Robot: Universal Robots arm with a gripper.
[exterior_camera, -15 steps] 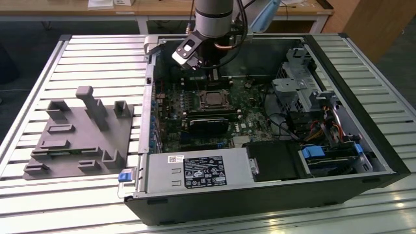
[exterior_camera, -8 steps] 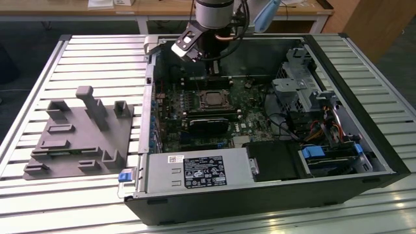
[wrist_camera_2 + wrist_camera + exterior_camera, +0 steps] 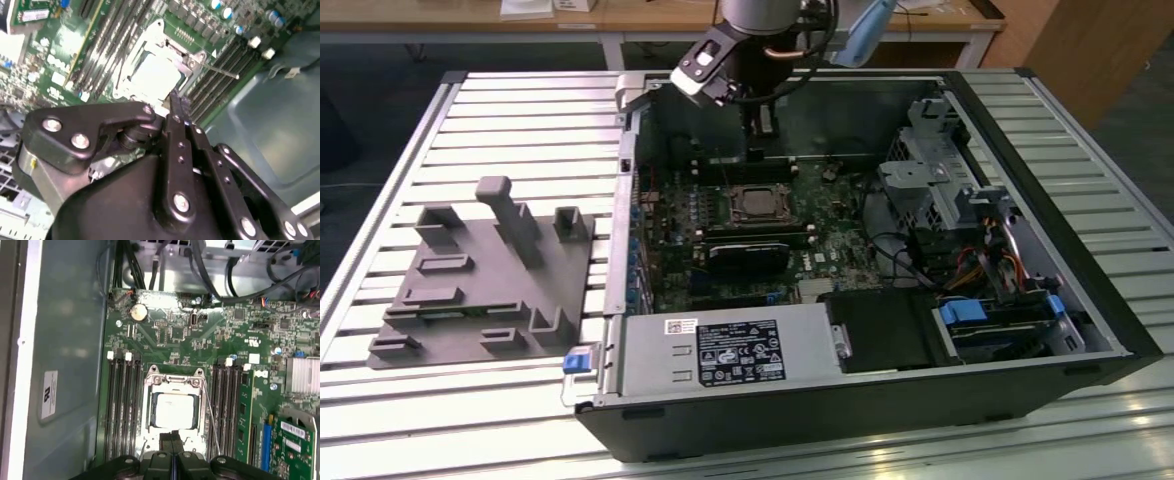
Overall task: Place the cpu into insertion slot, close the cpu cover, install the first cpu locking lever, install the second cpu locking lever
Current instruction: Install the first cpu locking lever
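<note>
In the exterior view the black two-fingered pincer hangs inside the open black tower computer case, at twelve o'clock of the small square black insertion slot. The case lies on the slatted metal tabletop. In both wrist views the fingers are pressed together with nothing between them, and the tip is close to the socket's edge. The small flat silvery cpu already sits in the slot, and the thin silvery metal cpu cover lies down around it. The step in hand therefore looks to be a locking lever: a thin bright wire lever runs along one side of the cover and stands clear of the green motherboard (whether the other lever is latched I cannot tell). To do this well, the closed tip should act as a pusher. It should bear near the lever's free end, press down steadily and then sideways under the catch, keeping off the chip's top and the long black memory slots beside it. The wire looks springy and the tip narrow, so a slip is the main risk.
</note>
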